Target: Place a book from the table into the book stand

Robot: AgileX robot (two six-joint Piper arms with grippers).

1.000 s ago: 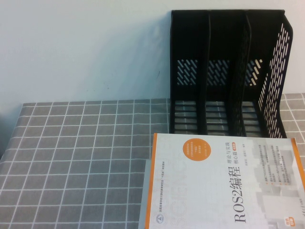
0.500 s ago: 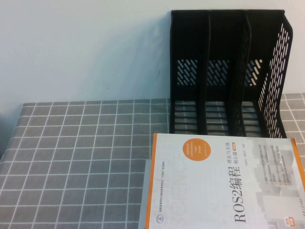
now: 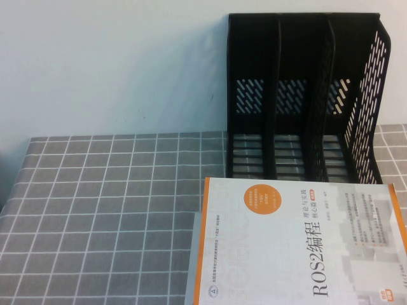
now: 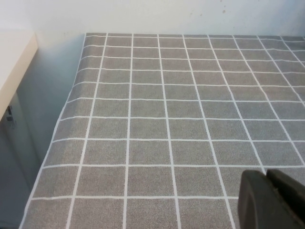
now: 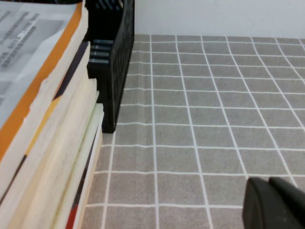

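Surface under a grey cloth with a white grid, backed by a pale wall. Left half of it bare in the high view.

Left pincer: seen only in the left wrist view, as a dark tip at the frame's corner, hovering over bare grid cloth near the surface's left edge. Its two dark halves sit close together with a thin seam between them; cannot tell whether it is released or clenched. Nothing is in it.

Book: lies flat, cover up, at the near right of the surface, just in front of the book stand. White-grey cover with an orange border, an orange disc and the title "ROS2" with Chinese characters, running sideways. It tops a stack; the right wrist view shows several more books under it, page edges cream, spines uneven. A grey edge of a lower one sticks out to the left in the high view.

Book stand: black plastic, upright at the far right against the wall, three slots open toward the robot, perforated back and side walls. All three slots hold nothing. Its front corner sits just beside the stack.

Right pincer: dark tip at the corner of the right wrist view, low over bare cloth, to the right of the stack and stand, well apart from both. Cannot tell its state; it holds nothing.
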